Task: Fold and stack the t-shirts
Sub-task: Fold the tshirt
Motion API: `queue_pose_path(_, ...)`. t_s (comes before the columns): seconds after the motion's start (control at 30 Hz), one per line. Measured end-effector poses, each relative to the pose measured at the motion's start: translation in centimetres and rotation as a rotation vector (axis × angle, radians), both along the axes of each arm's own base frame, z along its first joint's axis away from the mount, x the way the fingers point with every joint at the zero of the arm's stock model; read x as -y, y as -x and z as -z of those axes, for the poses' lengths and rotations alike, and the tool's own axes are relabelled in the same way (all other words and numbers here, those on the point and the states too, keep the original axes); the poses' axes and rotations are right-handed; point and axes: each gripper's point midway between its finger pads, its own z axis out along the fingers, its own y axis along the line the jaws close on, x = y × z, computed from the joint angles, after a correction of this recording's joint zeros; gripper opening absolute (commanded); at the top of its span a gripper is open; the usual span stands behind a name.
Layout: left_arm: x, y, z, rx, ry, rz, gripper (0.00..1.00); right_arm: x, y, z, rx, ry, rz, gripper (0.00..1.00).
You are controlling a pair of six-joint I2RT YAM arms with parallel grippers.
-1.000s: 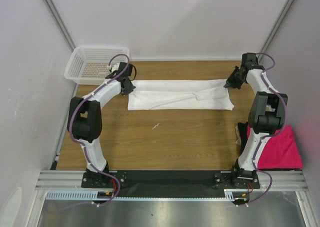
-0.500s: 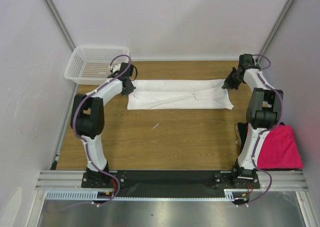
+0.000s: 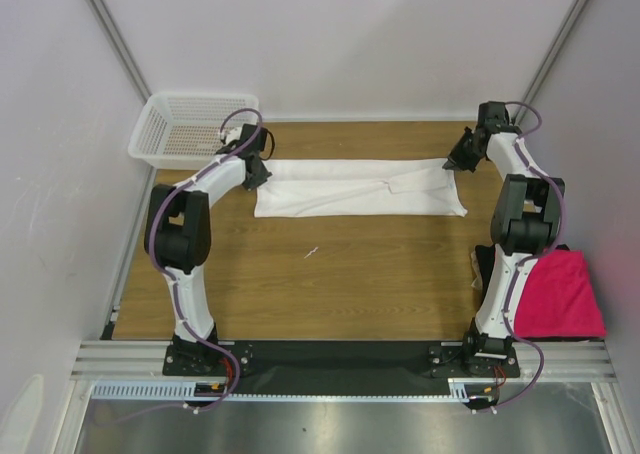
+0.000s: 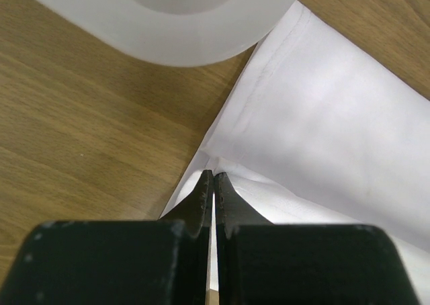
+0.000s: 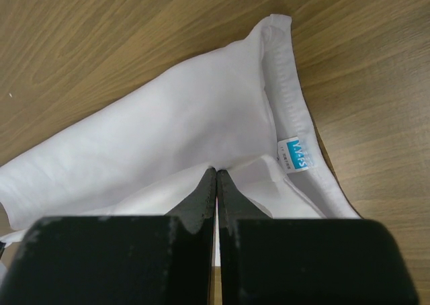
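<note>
Two hands are working one garment. The white shirt (image 3: 360,189) lies along the far part of the worktop (image 3: 350,274), already folded into a long narrow band, and each hand has taken one end of it. The left hand (image 3: 258,174) sits at the shirt's left end with its fingers pressed tight together. In its wrist view the tips (image 4: 213,177) meet right where the cloth rises in a small peak, so I judge it is pinching a fold of the shirt, not merely resting on it. The right hand (image 3: 458,162) does the same at the shirt's right end. Its tips (image 5: 216,174) close on a fold just beside the small blue-white tag (image 5: 295,156), near the hem.

Holding both ends at once looks deliberate: with the band pulled taut between them it can be lifted or swung over without sagging, and that is what the next fold would need. The thin cloth could slip out of so small a pinch.

A pink shirt (image 3: 560,294) lies well apart from the white shirt, off its near right corner by the right arm's base. It seems to mark where the stack goes. A mesh basket (image 3: 190,124) stands just beyond the white shirt's far left corner, out of the way.
</note>
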Motion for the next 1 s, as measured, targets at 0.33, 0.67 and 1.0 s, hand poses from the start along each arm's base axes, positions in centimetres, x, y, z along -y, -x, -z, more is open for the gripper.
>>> queue_pose_path(0.33,0.2,-1.4,1.0,-0.008,-0.005,-0.004,0.00,0.0,-0.8,2.1,-0.030,-0.006,-0.005,0.00)
queue_pose_path(0.67,0.2,-2.2,1.0,-0.015,-0.010,-0.002,0.27,-0.4,-2.8,1.3,0.001,-0.008,-0.047,0.40)
queue_pose_path(1.0,1.5,-3.9,-0.6,0.046,0.014,0.061,0.56,-2.0,-3.4,-0.1,0.046,-0.043,-0.105,0.63)
